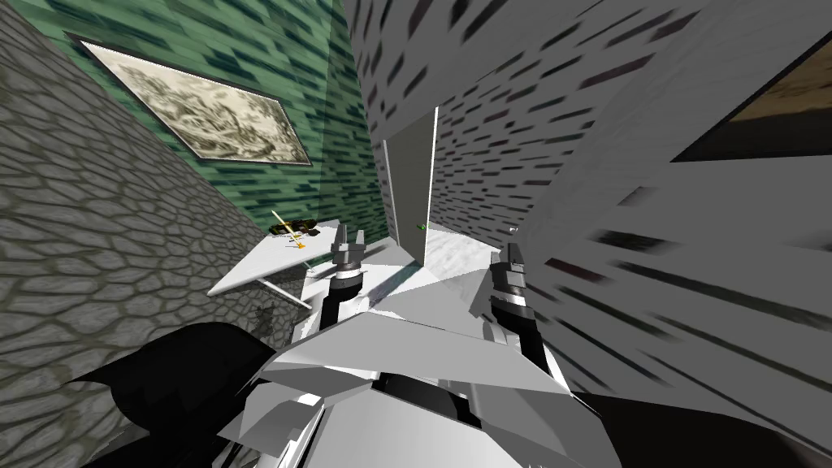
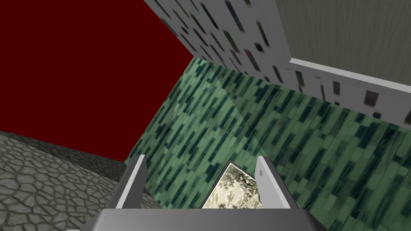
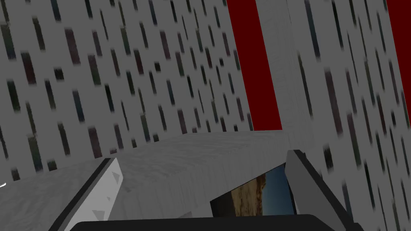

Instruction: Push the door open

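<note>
Two grippers up in front of me, both empty: the left gripper sits by the far corner of a white desk, its fingers spread wide with nothing between them, and the right gripper hangs close to the speckled grey wall, fingers spread apart too. The grey door is straight ahead, further off, roughly between the two arms, neither one touching it. Tiny green handle low on its edge, pale floor showing just right of it. Some small dark and yellow bits lie on the desk, can't tell what they are
</note>
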Robot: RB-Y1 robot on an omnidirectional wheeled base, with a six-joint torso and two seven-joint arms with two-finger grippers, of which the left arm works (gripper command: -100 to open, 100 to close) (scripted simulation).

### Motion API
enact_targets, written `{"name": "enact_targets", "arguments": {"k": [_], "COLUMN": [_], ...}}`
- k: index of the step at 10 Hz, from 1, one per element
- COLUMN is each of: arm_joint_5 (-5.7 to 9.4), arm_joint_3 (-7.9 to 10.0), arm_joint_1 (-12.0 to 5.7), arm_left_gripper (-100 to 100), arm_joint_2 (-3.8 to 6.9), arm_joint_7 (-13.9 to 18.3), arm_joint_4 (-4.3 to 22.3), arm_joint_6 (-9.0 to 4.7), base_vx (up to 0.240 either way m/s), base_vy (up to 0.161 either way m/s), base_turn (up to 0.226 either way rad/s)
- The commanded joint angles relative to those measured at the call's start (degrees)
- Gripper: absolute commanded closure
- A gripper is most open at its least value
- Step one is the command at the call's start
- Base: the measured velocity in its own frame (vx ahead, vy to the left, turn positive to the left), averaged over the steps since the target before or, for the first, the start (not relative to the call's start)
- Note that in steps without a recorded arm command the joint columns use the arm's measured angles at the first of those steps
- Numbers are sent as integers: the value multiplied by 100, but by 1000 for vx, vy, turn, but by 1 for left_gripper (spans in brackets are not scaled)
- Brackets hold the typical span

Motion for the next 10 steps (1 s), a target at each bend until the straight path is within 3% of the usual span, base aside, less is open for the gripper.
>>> {"name": "enact_targets", "arguments": {"k": [1, 10], "arm_joint_5": [-19, -106], "arm_joint_3": [-44, -248], "arm_joint_1": [-82, -458], "arm_left_gripper": [-100, -100], "arm_joint_2": [55, 241], "arm_joint_7": [19, 104], "arm_joint_4": [200, 1115], "arm_joint_6": [-28, -158], "base_vx": [79, 88], "base_vy": [135, 20], "base_turn": [-30, -20]}}
